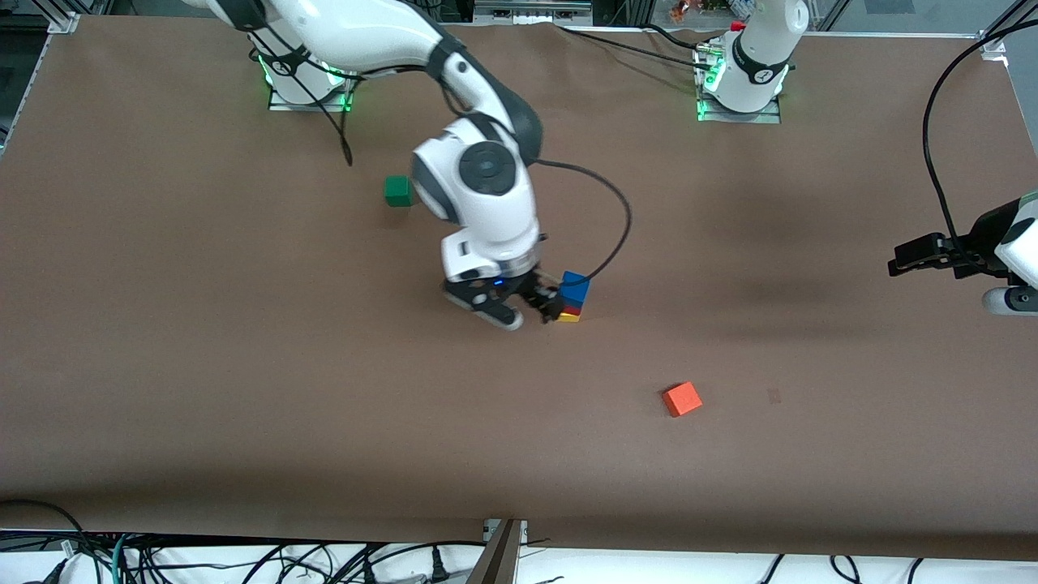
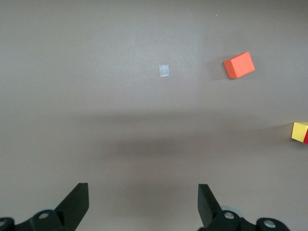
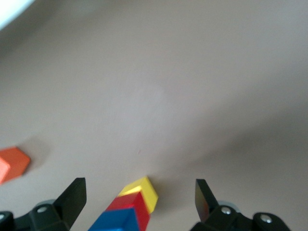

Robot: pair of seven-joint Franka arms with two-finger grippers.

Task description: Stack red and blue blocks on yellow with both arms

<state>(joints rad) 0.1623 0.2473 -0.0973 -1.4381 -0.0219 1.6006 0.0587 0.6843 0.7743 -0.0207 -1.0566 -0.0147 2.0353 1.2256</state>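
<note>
Right gripper (image 1: pixel 545 307) hangs released, fingers spread wide well above the blue block (image 1: pixel 575 289), which tops the red block (image 1: pixel 572 309) on the yellow cube (image 1: pixel 568 317) mid-desk. Left gripper (image 1: pixel 898 264), also spread, waits at the left arm's end. Only the front view shows the green cube (image 1: pixel 397 191); the orange-red cube (image 1: pixel 682 399) lies nearer the camera.

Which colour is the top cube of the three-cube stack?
Blue: the blue cube tops the stack, clearest in the front view.

right gripper (image 1: pixel 542 304) raised over mid-table, fingers spread wide; left gripper (image 1: pixel 898 258) waits raised at its table end, fingers apart.
</note>
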